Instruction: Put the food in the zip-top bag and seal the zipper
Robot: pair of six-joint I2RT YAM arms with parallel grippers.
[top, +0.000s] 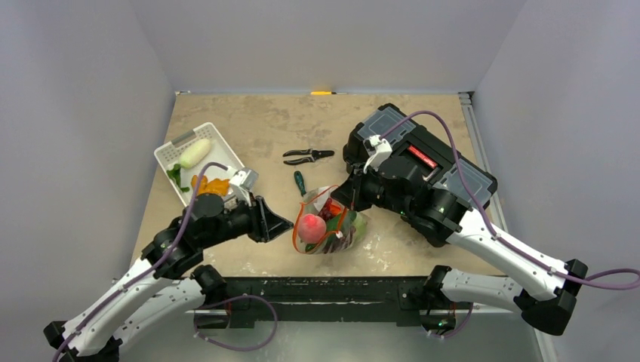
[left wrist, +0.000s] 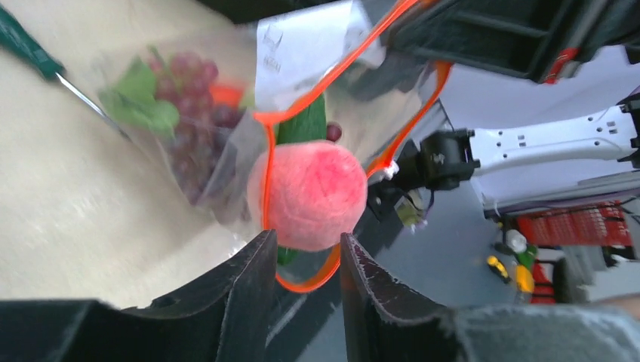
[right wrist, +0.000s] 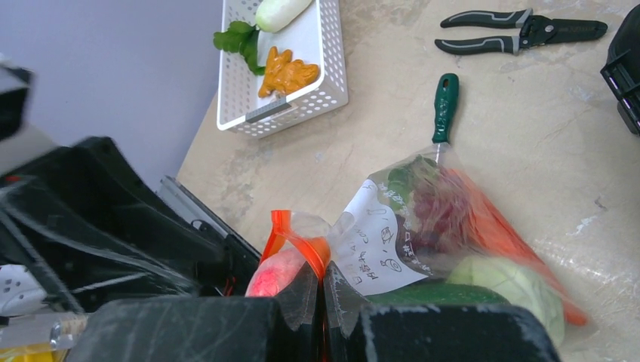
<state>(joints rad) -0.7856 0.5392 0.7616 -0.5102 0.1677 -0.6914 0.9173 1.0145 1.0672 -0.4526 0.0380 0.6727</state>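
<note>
Sitting half out of the zip-top bag's (right wrist: 377,249) mouth, peach (left wrist: 313,196) may roll out or block sealing; left gripper (left wrist: 306,253) parted, right gripper (right wrist: 321,275) pinching zipper (right wrist: 298,241).

The clear zip-top bag (top: 336,226) lies crumpled on the counter (top: 264,128), its orange-red zipper (left wrist: 266,173) unsealed; grapes (left wrist: 192,98), carrot (right wrist: 490,219), cabbage (right wrist: 506,283) and cucumber (left wrist: 306,124) sit inside, the pink peach (left wrist: 313,196) at its mouth.
</note>
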